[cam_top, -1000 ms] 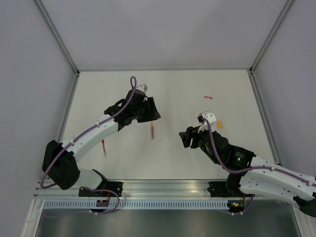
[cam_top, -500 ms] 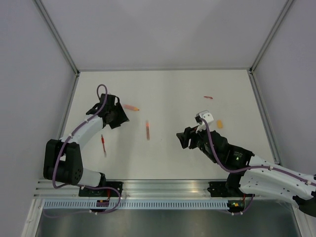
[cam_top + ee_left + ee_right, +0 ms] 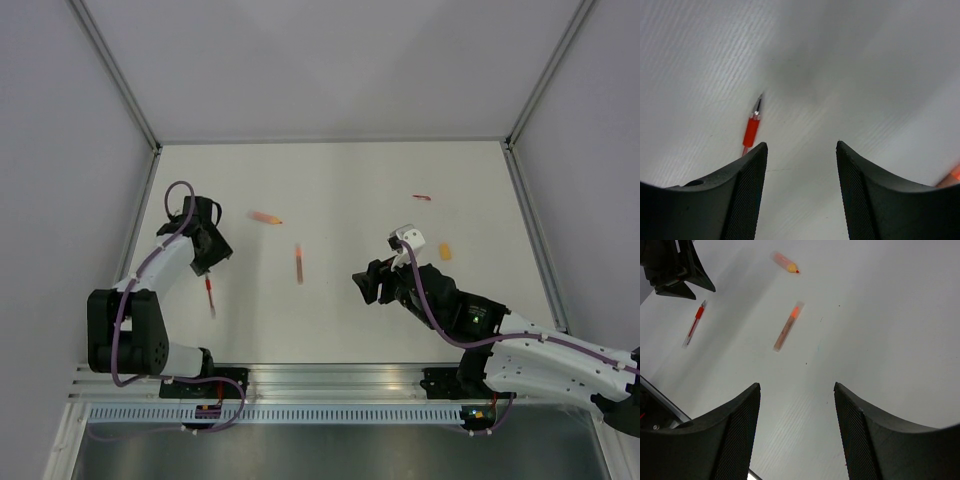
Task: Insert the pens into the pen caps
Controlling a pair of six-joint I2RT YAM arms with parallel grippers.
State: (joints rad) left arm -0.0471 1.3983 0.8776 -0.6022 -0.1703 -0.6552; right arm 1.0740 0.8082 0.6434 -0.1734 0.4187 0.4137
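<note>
A red pen (image 3: pixel 209 293) lies at the left of the table; in the left wrist view (image 3: pixel 751 131) its tip shows just ahead of my left finger. My left gripper (image 3: pixel 213 255) is open and empty, just beyond that pen. An orange-pink pen (image 3: pixel 298 263) lies mid-table, and a short orange pen with a red tip (image 3: pixel 265 216) lies farther back. My right gripper (image 3: pixel 364 283) is open and empty, right of the orange-pink pen (image 3: pixel 788 326). An orange cap (image 3: pixel 445 252) and a small red cap (image 3: pixel 422 197) lie at the right.
The white table (image 3: pixel 340 180) is bounded by metal frame rails and grey walls at the left, back and right. The arm bases and a cable rail (image 3: pixel 300 412) run along the near edge. The left gripper also shows in the right wrist view (image 3: pixel 677 267).
My left arm has swung from the table's middle to the left, uncovering the short orange pen, and now hovers by the red pen. My right gripper has edged left.
</note>
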